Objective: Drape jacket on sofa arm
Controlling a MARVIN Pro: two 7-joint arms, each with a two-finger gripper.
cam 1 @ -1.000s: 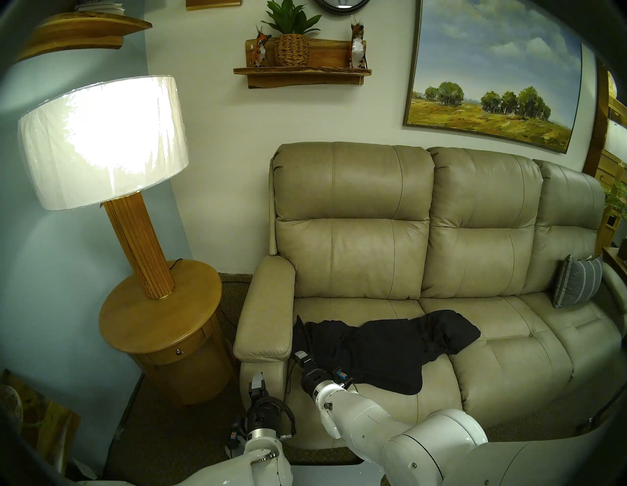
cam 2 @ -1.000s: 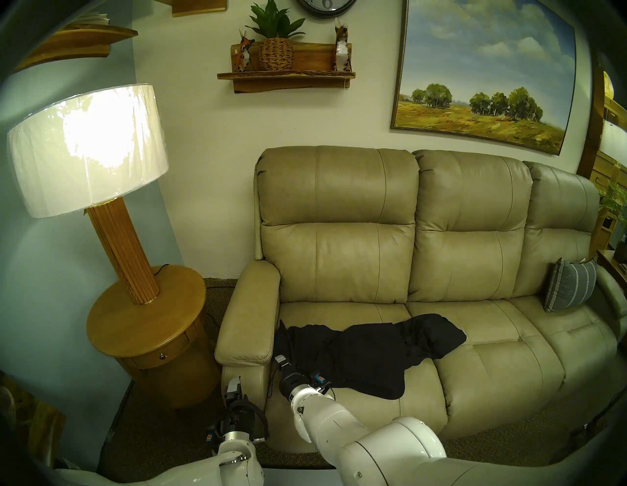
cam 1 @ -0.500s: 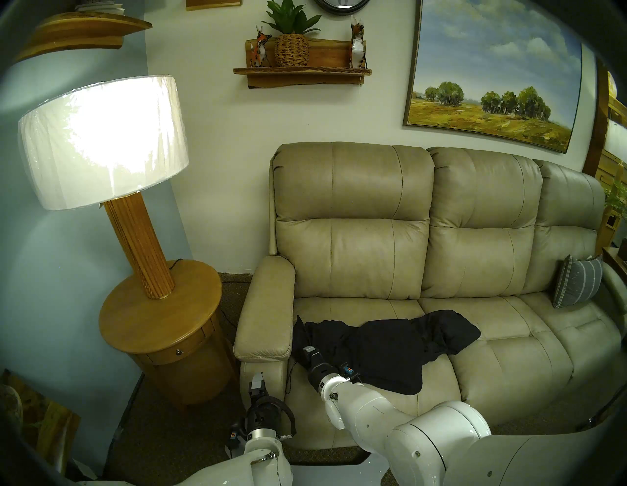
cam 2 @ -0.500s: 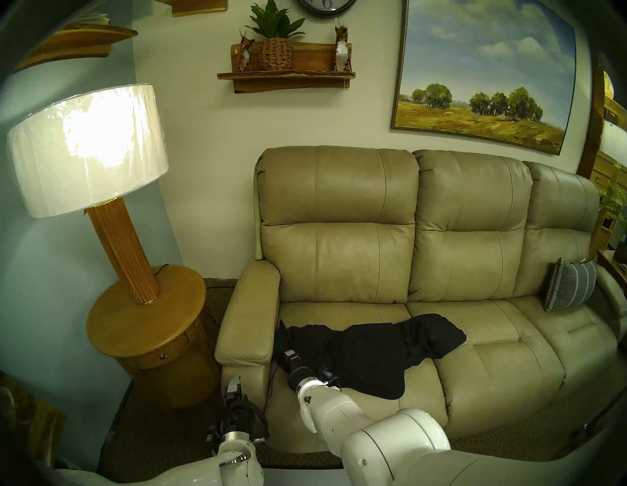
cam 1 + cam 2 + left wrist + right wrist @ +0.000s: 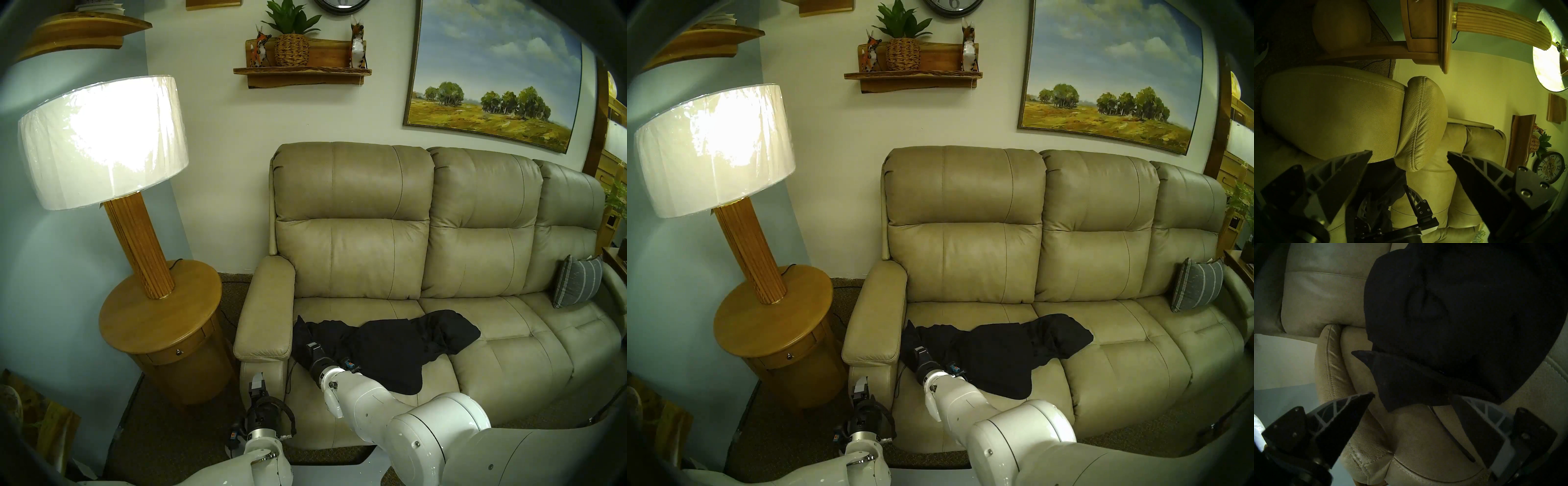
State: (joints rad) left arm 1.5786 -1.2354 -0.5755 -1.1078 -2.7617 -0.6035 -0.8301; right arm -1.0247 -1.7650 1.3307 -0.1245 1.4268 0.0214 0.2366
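A: Two grippers show, and both have their fingers spread wide. The right gripper (image 5: 310, 347) sits over the near left end of the jacket (image 5: 390, 349), its fingers (image 5: 1349, 419) apart with a pointed flap of black cloth between them; nothing is pinched.

B: And the left gripper (image 5: 258, 380)?

A: Low and near, in front of the squared end of the sofa arm (image 5: 266, 315). Its fingers (image 5: 1342, 178) stand apart and hold nothing; in its wrist view the armrest end fills the middle.

B: Where does the jacket lie?

A: Crumpled across the left seat of the sofa (image 5: 509, 370), its left edge right up against the inner side of the sofa arm, its right end reaching onto the middle seat. A thin drawcord (image 5: 1449, 434) trails off the near edge over the leather.

B: Anything crowding the armrest?

A: Its top is bare. Just to its left stands a round wooden side table (image 5: 159, 319) carrying a lamp (image 5: 101, 142) with a ribbed wooden stem and a lit shade. A dark cable (image 5: 289, 376) hangs down the front of the sofa between the two grippers.

B: And farther off?

A: A grey striped cushion (image 5: 576, 285) leans at the far right end of the sofa, well apart from the jacket. On the wall behind hang a shelf (image 5: 302, 73) with a basket plant and two figurines, and a landscape painting (image 5: 492, 74).
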